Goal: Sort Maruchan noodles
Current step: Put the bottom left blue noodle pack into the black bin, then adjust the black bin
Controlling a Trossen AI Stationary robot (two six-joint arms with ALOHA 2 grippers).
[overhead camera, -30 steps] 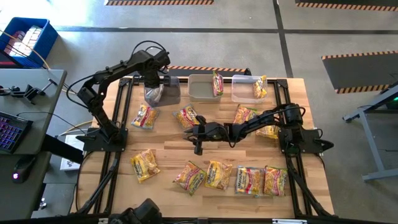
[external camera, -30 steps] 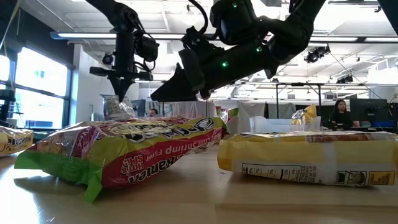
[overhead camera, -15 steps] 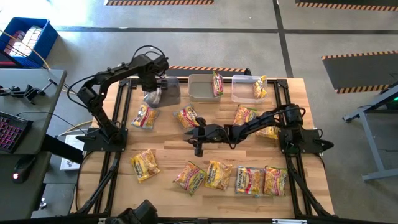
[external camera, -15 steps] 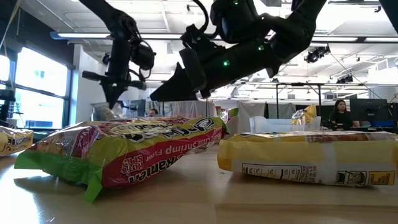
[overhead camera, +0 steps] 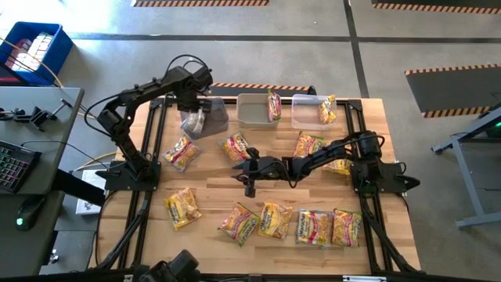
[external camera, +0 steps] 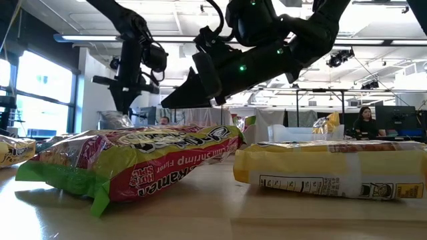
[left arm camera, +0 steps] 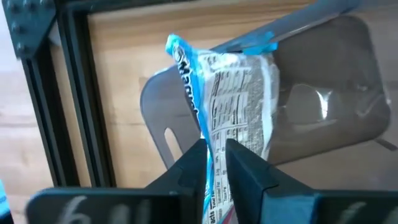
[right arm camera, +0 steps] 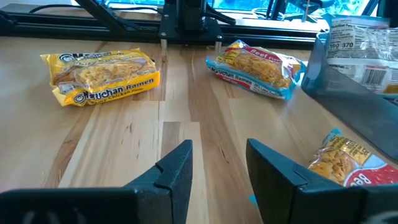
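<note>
**Left end effector releases a packet over the grey bin**

The wooden tabletop [overhead camera: 211, 188] carries three bins along its far edge: a grey bin [overhead camera: 213, 116], a middle bin [overhead camera: 252, 111] and a clear bin [overhead camera: 307, 111]. Many Maruchan noodles packets [overhead camera: 313, 227] lie spread on the wood, and one stands in each of the two other bins. The left end effector [left arm camera: 214, 163] hangs at the grey bin, its fingers opening around a blue-edged silvery packet [left arm camera: 239, 93]. The right end effector [right arm camera: 217, 165] hovers low over the middle of the tabletop, fingers apart, grasping nothing.
</note>
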